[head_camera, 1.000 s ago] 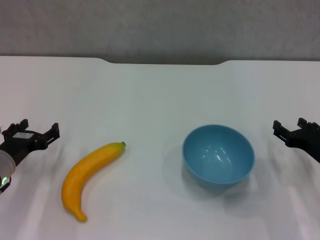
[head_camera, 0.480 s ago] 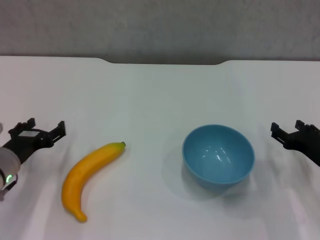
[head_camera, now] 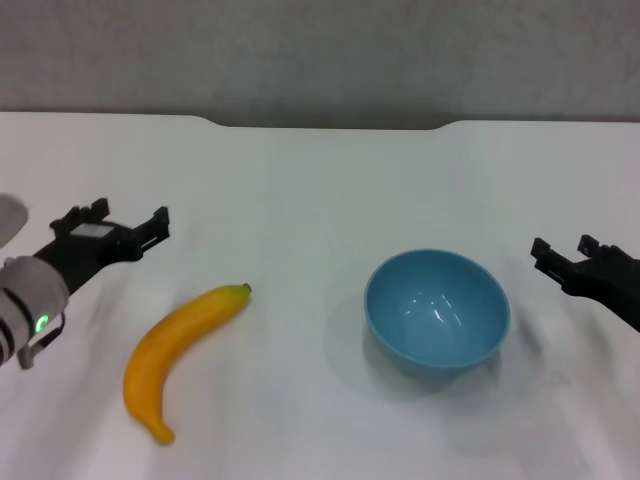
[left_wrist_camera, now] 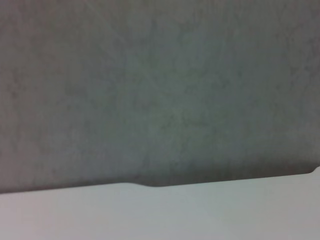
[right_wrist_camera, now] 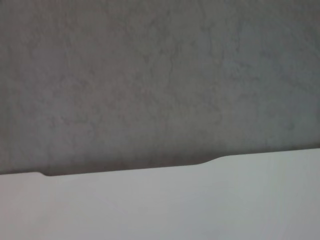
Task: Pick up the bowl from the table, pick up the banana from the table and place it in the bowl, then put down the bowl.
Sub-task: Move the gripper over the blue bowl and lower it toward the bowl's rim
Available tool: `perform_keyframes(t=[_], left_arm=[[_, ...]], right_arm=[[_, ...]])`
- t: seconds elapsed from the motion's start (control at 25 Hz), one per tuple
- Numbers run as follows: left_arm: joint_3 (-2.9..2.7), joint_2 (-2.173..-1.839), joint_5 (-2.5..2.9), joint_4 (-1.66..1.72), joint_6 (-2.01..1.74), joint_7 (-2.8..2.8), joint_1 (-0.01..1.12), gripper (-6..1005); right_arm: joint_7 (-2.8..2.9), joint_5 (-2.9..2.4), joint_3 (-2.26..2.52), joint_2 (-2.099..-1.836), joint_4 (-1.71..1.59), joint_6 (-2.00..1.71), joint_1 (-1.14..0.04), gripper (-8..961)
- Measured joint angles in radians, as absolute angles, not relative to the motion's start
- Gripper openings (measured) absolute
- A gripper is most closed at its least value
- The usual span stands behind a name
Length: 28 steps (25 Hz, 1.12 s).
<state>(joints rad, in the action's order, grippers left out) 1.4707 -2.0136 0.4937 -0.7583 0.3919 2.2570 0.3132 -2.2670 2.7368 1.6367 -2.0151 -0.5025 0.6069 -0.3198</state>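
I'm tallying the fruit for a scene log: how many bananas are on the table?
1. The banana lies on the table on the robot's left, apart from the bowl, with the left gripper nearby. Nothing in view could hide another.

black left gripper (head_camera: pixel 120 226) on a white wrist with green light; black right gripper (head_camera: pixel 560 252)

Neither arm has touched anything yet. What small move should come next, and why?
Probably ease the right gripper inward and down toward the bowl's near rim. The bowl comes first; it sits upright and empty on the table, apart from that open gripper. The left gripper hovers beyond the banana.
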Motion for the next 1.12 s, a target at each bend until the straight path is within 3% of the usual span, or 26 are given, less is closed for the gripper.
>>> perform_keyframes(t=[0.28, 0.44, 0.64, 1.12], left_arm=[[1.413, -1.985, 0.736, -1.000, 0.278, 1.918, 0.237, 890], [1.401, -1.949, 0.898, -1.047, 0.278, 1.693, 0.233, 890], [1.400, -1.933, 1.148, -1.077, 0.290, 1.463, 0.246, 887], [1.413, -1.992, 1.575, -1.118, 0.290, 1.267, 0.248, 881]], right_arm=[[-1.979, 2.423, 1.628, -2.010, -0.679, 0.488, -0.283, 758], [-1.703, 2.129, 1.608, -2.004, -0.779, 0.472, -0.276, 758], [-1.304, 1.656, 1.535, -2.003, -0.915, 0.509, -0.267, 758], [-0.764, 1.004, 1.290, -2.002, -1.072, 0.812, -0.353, 757]])
